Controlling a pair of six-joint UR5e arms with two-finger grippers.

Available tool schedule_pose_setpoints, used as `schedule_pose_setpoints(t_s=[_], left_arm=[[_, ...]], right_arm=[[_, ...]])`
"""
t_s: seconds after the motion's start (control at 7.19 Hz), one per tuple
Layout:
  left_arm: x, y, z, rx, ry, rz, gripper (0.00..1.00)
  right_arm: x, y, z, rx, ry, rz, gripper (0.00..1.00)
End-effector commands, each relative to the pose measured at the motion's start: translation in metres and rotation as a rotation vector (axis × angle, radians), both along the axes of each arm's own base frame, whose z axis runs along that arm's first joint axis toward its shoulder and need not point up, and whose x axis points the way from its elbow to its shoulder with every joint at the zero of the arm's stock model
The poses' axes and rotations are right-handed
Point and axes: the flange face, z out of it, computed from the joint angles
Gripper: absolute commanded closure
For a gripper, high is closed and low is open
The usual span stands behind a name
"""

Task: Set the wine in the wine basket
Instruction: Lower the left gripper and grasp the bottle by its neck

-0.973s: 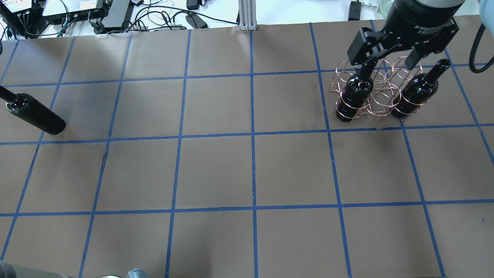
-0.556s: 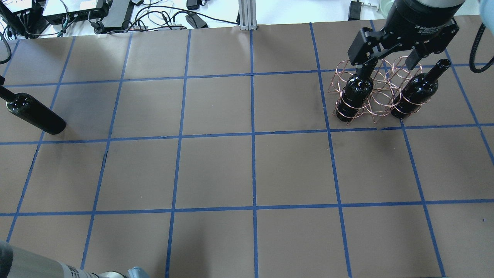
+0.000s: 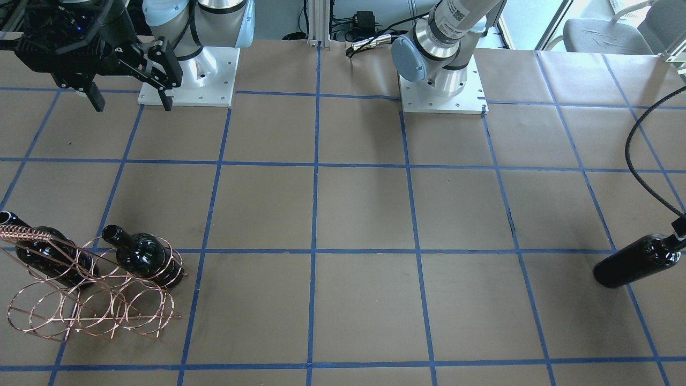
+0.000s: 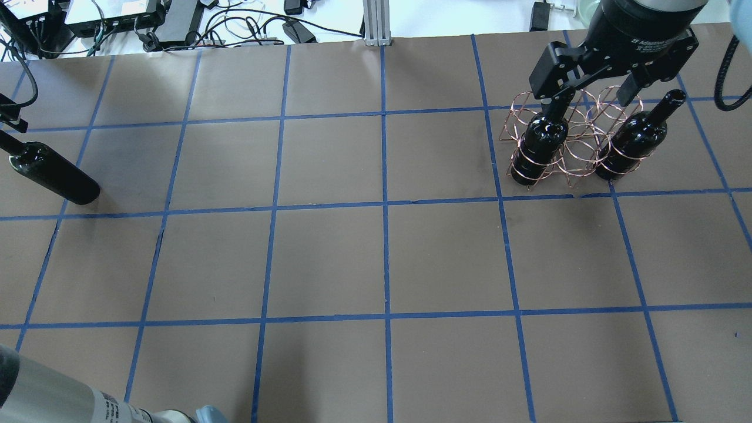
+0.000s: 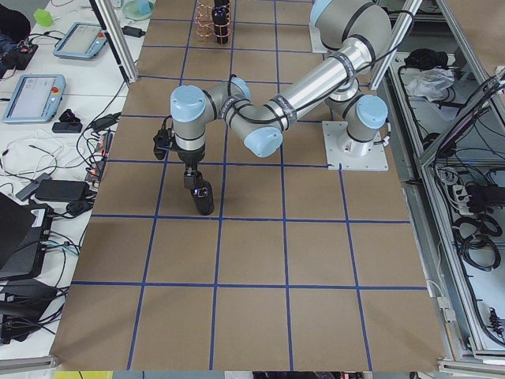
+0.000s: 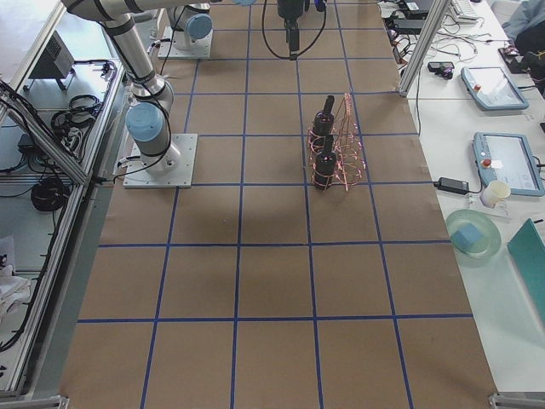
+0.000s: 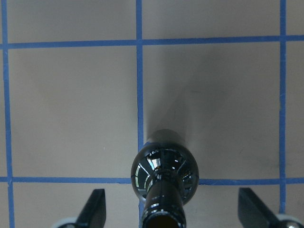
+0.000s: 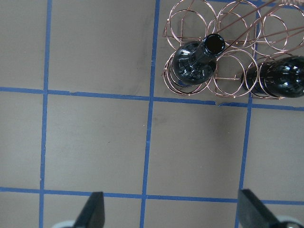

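**Left pincer** [image 7: 171, 192]: fingers spread wide, astride the neck of the wine [image 4: 56, 176] without touching it. It is newly arrived: a second ago the overhead view showed the bottle alone.

**Judgement:** closing on the neck comes next, and the lift has not begun.

**Wine:** glossy near-black glass, unlabelled, open-mouthed. It stands upright toward the left end of the bench [image 4: 329, 258], well apart from the wine basket [image 4: 574, 154] by the far edge on the right.

**Basket contents:** one stowed bottle [image 4: 540, 141] and a second stowed bottle [image 4: 631, 141], with a free hoop between them.

**Right pincer** [image 4: 589, 104]: fingers apart, empty, unmoved above the basket.
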Motion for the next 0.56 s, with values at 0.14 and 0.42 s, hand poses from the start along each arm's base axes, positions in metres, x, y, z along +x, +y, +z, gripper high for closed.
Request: schedule_pose_setpoints(t_s=[0.14, 0.42], left_arm=[[-0.0002, 0.0012, -0.0070, 0.019, 0.008, 0.000, 0.25], [-0.0001, 0.0008, -0.0061, 0.016, 0.007, -0.001, 0.32]], right_arm=[[0.0002, 0.0000, 0.0001, -0.001, -0.002, 0.000, 0.00], [0.0002, 0.0000, -0.0007, 0.001, -0.002, 0.000, 0.00]])
